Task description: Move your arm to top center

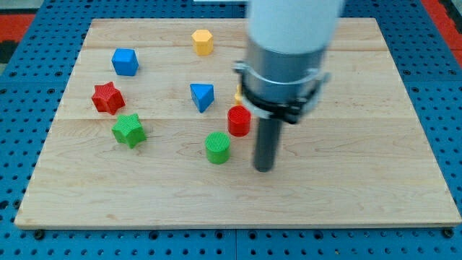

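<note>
My tip (265, 168) rests on the wooden board (346, 180) a little right of the view's centre, below mid-height. A green cylinder (217, 147) stands just to its left. A red cylinder (239, 120) is up and left of the tip, close to the rod. A small piece of a yellow block (238, 95) shows behind the arm's body; its shape is hidden. A blue triangle (203, 97) lies further left. A yellow hexagon (203, 42) sits near the view's top centre.
A blue cube (125, 62), a red star (107, 97) and a green star (129, 130) lie on the board's left side. A blue pegboard (22, 108) surrounds the board. The arm's wide body (289, 50) hides part of the top centre.
</note>
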